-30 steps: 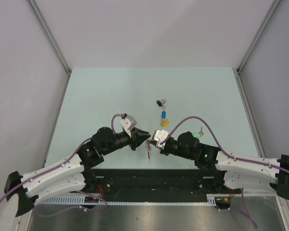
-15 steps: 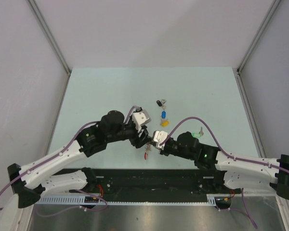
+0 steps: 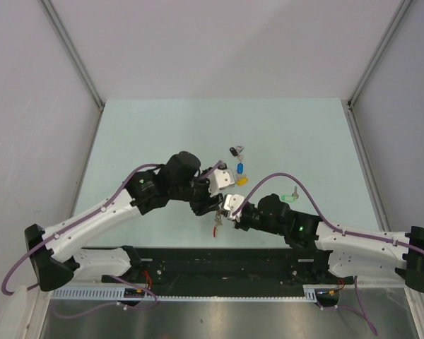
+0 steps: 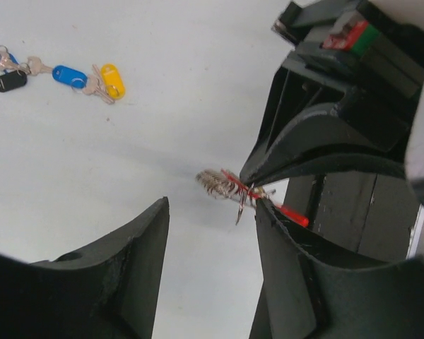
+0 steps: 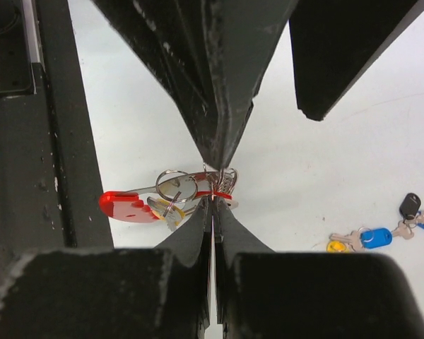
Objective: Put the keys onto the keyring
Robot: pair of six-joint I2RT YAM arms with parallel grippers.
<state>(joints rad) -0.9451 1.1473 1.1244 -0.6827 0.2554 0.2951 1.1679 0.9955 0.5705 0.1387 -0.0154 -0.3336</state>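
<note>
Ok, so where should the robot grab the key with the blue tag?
Probably by the blue tag, coming straight down with the open left gripper. It lies flat on the table, so a finger goes on each long side; the black tag and yellow tag crowd its ends.

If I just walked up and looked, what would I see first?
You'd first see the two robot hands meeting near the front of the table. The right gripper is pinched shut on the keyring, a red band with silvery loops. The left gripper stands open right beside it. Farther back, a little row of keys with black, blue and yellow tags lies on the table.
</note>
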